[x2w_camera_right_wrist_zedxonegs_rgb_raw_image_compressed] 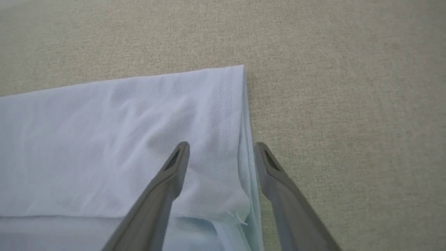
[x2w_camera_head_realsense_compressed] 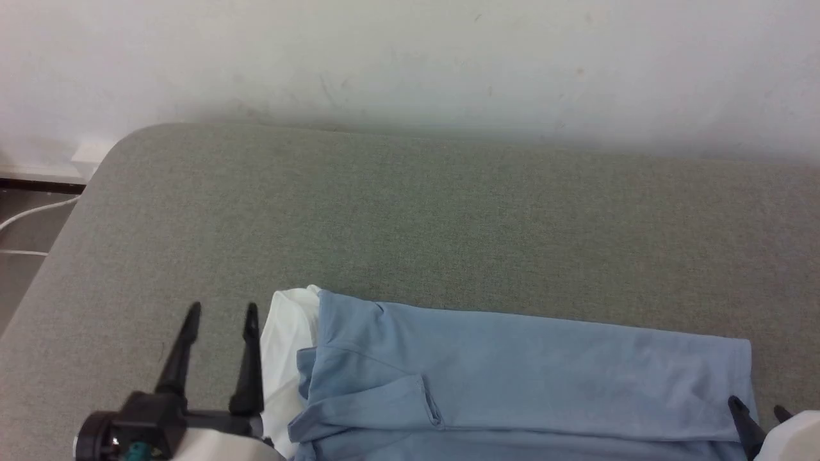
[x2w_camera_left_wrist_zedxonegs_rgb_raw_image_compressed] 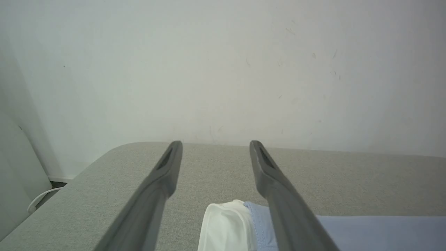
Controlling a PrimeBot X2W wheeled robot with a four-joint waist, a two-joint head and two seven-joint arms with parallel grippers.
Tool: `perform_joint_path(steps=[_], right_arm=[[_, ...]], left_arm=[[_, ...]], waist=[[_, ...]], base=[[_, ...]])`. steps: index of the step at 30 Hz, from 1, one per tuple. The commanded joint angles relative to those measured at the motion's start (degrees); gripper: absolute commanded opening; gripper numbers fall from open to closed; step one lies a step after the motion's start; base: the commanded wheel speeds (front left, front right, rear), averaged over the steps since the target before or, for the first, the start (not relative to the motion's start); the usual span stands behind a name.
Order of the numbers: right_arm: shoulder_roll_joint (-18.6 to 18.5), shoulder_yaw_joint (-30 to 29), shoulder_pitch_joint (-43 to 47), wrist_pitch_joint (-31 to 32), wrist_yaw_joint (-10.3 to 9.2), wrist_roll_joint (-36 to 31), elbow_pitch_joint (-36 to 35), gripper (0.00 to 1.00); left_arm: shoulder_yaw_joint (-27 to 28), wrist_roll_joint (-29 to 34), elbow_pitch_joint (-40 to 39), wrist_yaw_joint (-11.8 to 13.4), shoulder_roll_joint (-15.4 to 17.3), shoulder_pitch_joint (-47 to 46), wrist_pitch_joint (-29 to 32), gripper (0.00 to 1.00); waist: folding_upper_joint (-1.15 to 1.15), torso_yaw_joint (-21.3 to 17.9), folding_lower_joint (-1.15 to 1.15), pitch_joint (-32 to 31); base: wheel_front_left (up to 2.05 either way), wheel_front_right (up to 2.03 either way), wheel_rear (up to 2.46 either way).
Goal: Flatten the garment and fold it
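Grey woven tabletop [x2w_camera_head_realsense_compressed: 448, 211]; light blue knit polo shirt [x2w_camera_head_realsense_compressed: 512, 371] lies half-folded lengthwise. My left gripper [x2w_camera_head_realsense_compressed: 222, 307] wide, empty, beside white collar [x2w_camera_head_realsense_compressed: 285, 339]; right gripper [x2w_camera_right_wrist_zedxonegs_rgb_raw_image_compressed: 221, 145] wide, straddling hem [x2w_camera_right_wrist_zedxonegs_rgb_raw_image_compressed: 230, 104]. Next, probably: pinch both ends.

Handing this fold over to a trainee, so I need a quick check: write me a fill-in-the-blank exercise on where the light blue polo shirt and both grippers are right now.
1. The collar of the light blue knit polo shirt is ____ in colour.
2. That collar lies at the robot's ____ end of the shirt.
3. The left gripper, with two long dark fingers, sits beside the collar, ____ and holding nothing.
4. The right gripper, fingers apart, straddles the shirt's stitched ____.

Missing words: white; left; open; hem.
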Motion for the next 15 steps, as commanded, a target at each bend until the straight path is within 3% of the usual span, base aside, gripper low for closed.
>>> perform_joint_path(steps=[1, 15], right_arm=[[0.98, -1.23, 0.56, 0.41, -0.04, -0.94, 0.95, 1.00], [2.99, -2.00, -0.81, 3.09, -0.04, -1.77, 8.89, 1.00]], left_arm=[[0.40, 2.55, 1.09, -1.98, -1.09, 1.56, -0.26, 1.00], [3.31, 8.58, 3.72, -8.16, -5.92, 0.40, -0.27, 1.00]], waist=[[0.00, -0.07, 0.00, 0.24], [0.00, 1.00, 0.00, 2.86]], base=[[0.00, 0.00, 0.00], [0.00, 0.00, 0.00]])
